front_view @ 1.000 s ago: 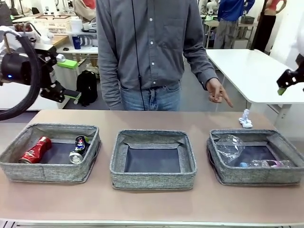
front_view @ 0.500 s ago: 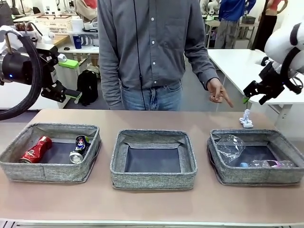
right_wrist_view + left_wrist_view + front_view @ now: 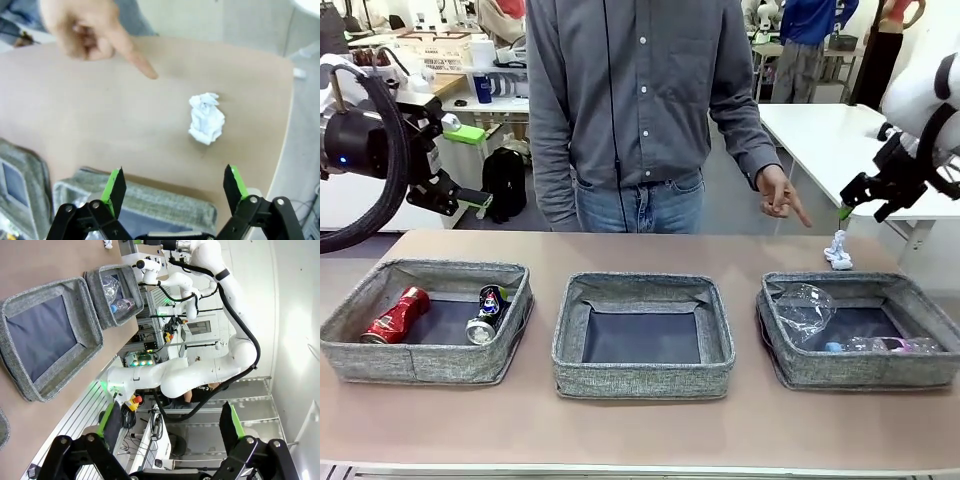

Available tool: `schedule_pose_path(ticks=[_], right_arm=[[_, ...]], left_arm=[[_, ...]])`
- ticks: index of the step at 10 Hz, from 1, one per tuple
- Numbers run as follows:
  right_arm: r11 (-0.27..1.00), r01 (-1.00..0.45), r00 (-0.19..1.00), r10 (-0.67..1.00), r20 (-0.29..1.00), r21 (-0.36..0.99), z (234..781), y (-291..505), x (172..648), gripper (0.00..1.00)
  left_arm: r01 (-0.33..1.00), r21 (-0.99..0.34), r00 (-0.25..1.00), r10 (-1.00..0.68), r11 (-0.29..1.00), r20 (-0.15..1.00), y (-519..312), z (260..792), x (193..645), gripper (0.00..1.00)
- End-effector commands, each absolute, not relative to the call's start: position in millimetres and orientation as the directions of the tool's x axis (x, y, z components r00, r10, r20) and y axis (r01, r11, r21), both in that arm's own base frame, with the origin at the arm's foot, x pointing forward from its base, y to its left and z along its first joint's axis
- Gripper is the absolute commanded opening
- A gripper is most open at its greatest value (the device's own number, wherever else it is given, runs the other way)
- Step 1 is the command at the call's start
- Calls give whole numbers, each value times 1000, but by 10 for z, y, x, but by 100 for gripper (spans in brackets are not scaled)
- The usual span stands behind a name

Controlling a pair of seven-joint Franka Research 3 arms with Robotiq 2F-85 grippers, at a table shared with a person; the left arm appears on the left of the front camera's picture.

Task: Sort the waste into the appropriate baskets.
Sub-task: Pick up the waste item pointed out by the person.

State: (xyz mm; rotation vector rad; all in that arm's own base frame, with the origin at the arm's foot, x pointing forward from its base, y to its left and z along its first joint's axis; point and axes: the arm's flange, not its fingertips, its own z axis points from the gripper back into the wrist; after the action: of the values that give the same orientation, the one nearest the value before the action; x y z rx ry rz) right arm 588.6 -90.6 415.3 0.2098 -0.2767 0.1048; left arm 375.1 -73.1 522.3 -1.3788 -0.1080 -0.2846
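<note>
A white paper wad (image 3: 837, 250) (image 3: 206, 118) lies on the table behind the right basket (image 3: 855, 328). My right gripper (image 3: 865, 203) (image 3: 173, 186) hovers open above and slightly right of it, nothing between its fingers. The person's hand (image 3: 782, 196) (image 3: 97, 36) points a finger toward the wad. The right basket holds crumpled clear plastic (image 3: 802, 308) and a blue-capped bottle (image 3: 880, 345). In the left basket (image 3: 425, 320) lie a crushed red can (image 3: 395, 316) and a dark printed can (image 3: 486, 313). The middle basket (image 3: 641, 335) (image 3: 47, 337) holds nothing. My left gripper (image 3: 470, 198) (image 3: 170, 422) stays open, raised off the table's far left.
The person stands at the far side, behind the middle basket. A white table (image 3: 850, 150) sits behind on the right. Bare tabletop (image 3: 640, 430) runs along the front of the baskets and around the wad.
My right arm has swung in from the right edge and come to hang above the paper wad. The left arm and the person's pointing hand stay put.
</note>
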Motion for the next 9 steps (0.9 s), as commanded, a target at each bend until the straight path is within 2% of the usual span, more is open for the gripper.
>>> schedule_pose_path(ticks=[1, 3, 5, 9], right_arm=[[979, -121, 970, 82, 227, 164, 3845, -1128, 6338, 100], [960, -207, 957, 159, 241, 187, 3623, -1195, 6465, 100], [970, -176, 967, 139, 215, 166, 3419, -1283, 6552, 100], [955, -197, 962, 145, 233, 219, 3290, -1218, 6610, 100]], left_arm=[[279, -948, 956, -142, 154, 258, -735, 5237, 3733, 100], [279, -948, 956, -142, 154, 258, -735, 5237, 3733, 100], [279, -948, 956, -142, 154, 258, -735, 5237, 3733, 100], [279, -948, 956, -142, 154, 258, -735, 5237, 3733, 100]])
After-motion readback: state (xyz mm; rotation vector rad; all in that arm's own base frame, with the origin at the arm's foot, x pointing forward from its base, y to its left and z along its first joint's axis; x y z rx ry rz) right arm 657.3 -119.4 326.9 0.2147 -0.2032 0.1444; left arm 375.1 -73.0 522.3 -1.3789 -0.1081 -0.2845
